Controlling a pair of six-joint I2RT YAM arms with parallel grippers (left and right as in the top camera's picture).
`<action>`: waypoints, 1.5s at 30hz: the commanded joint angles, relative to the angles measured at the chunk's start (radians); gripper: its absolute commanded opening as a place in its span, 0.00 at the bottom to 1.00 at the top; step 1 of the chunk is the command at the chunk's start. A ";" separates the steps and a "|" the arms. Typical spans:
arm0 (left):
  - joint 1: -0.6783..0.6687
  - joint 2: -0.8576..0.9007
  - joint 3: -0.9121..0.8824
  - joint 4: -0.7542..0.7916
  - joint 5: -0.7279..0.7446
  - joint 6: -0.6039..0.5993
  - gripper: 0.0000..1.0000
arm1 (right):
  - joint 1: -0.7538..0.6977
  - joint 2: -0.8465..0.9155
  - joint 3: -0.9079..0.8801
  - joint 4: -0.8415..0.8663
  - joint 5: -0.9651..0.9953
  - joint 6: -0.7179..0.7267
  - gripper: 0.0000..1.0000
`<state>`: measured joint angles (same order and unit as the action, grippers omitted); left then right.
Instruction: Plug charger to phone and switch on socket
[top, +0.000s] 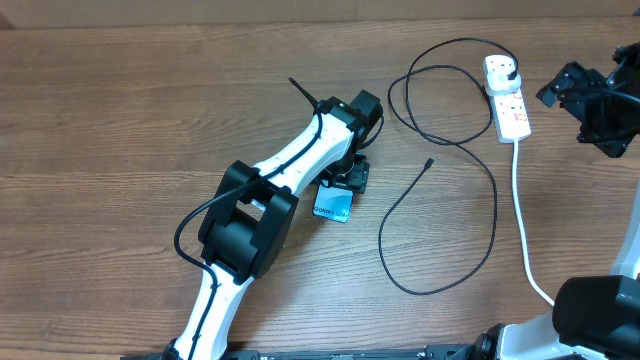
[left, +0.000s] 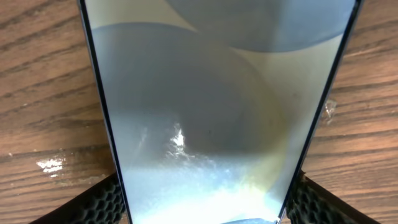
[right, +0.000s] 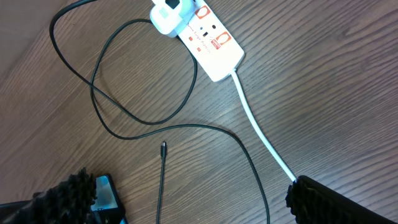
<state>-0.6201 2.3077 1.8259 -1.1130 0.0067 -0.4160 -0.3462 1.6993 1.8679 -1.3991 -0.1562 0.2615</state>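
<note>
Blue-grey phone (left: 217, 112) screen shines with pale glare.

You had bare table (top: 120, 100) between the phone (top: 333, 207) and the charger (top: 380, 238) tip (top: 429, 161). The left arm (top: 300, 160) lay over the phone, and charger loops crowded the socket (top: 508, 105) on its left.

Left end effector (top: 344, 180) over phone (top: 333, 206)

Left arm (top: 300, 155): we note white link shells between bulky black joint housings, with a black cable (top: 181, 236) looped alongside. Right arm (top: 600, 105): black wrist; we see ribbed black finger pads (right: 323, 202).
</note>
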 joint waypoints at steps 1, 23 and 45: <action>0.005 0.027 0.010 0.014 -0.024 -0.011 0.80 | 0.001 0.003 0.024 0.006 0.006 0.004 1.00; 0.004 0.026 0.009 -0.018 -0.011 -0.009 0.93 | 0.001 0.003 0.024 0.007 0.006 0.004 1.00; -0.016 0.027 -0.045 -0.001 -0.032 -0.006 0.79 | 0.001 0.003 0.024 0.007 0.006 0.004 1.00</action>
<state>-0.6281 2.3077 1.8172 -1.1099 0.0097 -0.4198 -0.3462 1.6993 1.8679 -1.3983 -0.1566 0.2619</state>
